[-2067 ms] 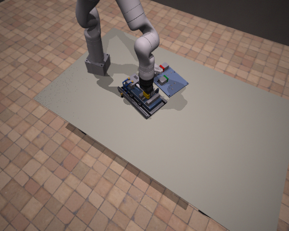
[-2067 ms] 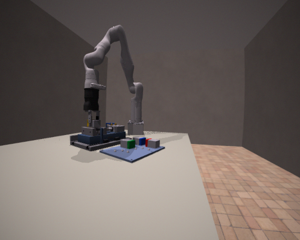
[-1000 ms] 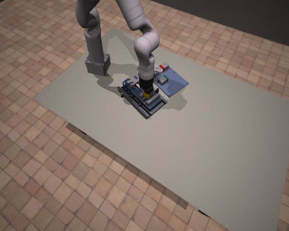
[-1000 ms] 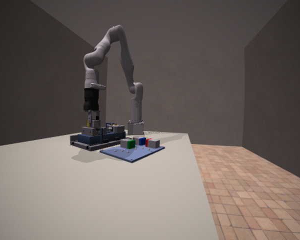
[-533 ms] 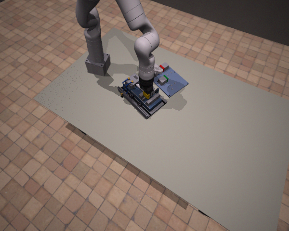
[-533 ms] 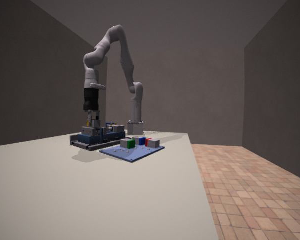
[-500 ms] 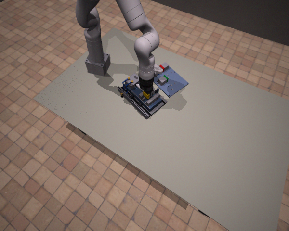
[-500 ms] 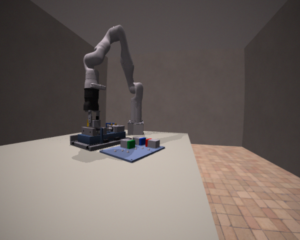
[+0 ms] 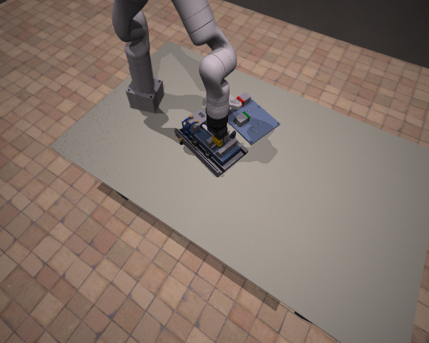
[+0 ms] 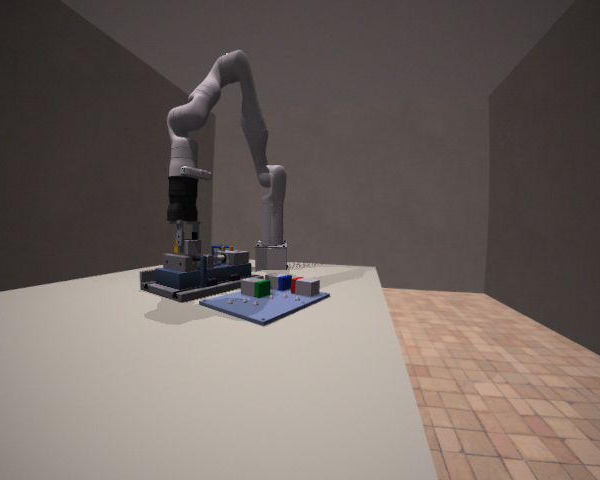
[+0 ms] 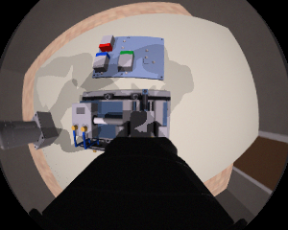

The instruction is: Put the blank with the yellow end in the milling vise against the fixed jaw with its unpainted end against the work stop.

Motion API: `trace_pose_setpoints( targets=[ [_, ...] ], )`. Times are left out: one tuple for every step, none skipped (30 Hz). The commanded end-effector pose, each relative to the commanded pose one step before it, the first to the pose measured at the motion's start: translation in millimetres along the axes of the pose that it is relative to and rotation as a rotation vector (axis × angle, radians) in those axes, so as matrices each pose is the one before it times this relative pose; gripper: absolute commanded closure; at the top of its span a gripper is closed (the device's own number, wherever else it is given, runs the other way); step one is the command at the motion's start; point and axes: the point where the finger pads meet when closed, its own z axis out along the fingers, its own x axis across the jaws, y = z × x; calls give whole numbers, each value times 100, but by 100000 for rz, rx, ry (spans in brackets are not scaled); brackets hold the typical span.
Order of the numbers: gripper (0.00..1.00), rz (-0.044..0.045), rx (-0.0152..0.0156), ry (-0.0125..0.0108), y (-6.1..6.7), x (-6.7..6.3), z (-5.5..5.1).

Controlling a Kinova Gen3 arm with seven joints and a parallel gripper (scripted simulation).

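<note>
My gripper [image 9: 219,139] is shut on the grey blank with the yellow end [image 9: 217,140] and holds it just above the milling vise [image 9: 212,151], between the jaws. In the exterior view the gripper [image 10: 185,241] hangs over the vise [image 10: 196,272], with the grey blank [image 10: 190,246] between the fingers and a yellow strip at its left. In the wrist view the vise [image 11: 124,115] lies straight below, and my own black hand hides the blank. The jaw with blue hoses [image 9: 188,124] is at the vise's left end in the top view.
The blue plate [image 9: 254,121] lies beside the vise and carries the green-ended blank [image 9: 242,118], the red-ended blank [image 9: 243,98] and a blue-ended blank [image 10: 279,281]. The arm's base [image 9: 144,95] stands behind the vise on the grey table.
</note>
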Motion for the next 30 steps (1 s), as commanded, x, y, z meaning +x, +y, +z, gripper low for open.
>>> trace_pose_setpoints(
  targets=[
    [100, 418, -19, 221, 6, 68, -27],
    [100, 83, -3, 3, 2, 0, 10],
    [100, 83, -3, 3, 2, 0, 10],
    [100, 83, -3, 3, 2, 0, 10],
    [100, 83, -3, 3, 2, 0, 10],
    [100, 83, -3, 3, 2, 0, 10],
    [100, 83, -3, 3, 2, 0, 10],
    [100, 83, -3, 3, 2, 0, 10],
    [100, 83, -3, 3, 2, 0, 10],
    [100, 83, -3, 3, 2, 0, 10],
    [100, 83, -3, 3, 2, 0, 10],
    [100, 0, 0, 0, 0, 0, 0],
    [100, 0, 0, 0, 0, 0, 0],
    [100, -1169, 48, -43, -21, -6, -138],
    [100, 83, -3, 3, 2, 0, 10],
    [100, 83, -3, 3, 2, 0, 10],
    [100, 83, -3, 3, 2, 0, 10],
    [100, 83, -3, 3, 2, 0, 10],
    [100, 83, -3, 3, 2, 0, 10],
    [100, 83, -3, 3, 2, 0, 10],
    [100, 83, -3, 3, 2, 0, 10],
    [100, 83, -3, 3, 2, 0, 10],
    [100, 83, -3, 3, 2, 0, 10],
    [100, 83, -3, 3, 2, 0, 10],
    [100, 83, -3, 3, 2, 0, 10],
    [100, 83, -3, 3, 2, 0, 10],
    [100, 83, -3, 3, 2, 0, 10],
    [100, 83, -3, 3, 2, 0, 10],
    [100, 0, 0, 0, 0, 0, 0],
    [100, 0, 0, 0, 0, 0, 0]
  ],
)
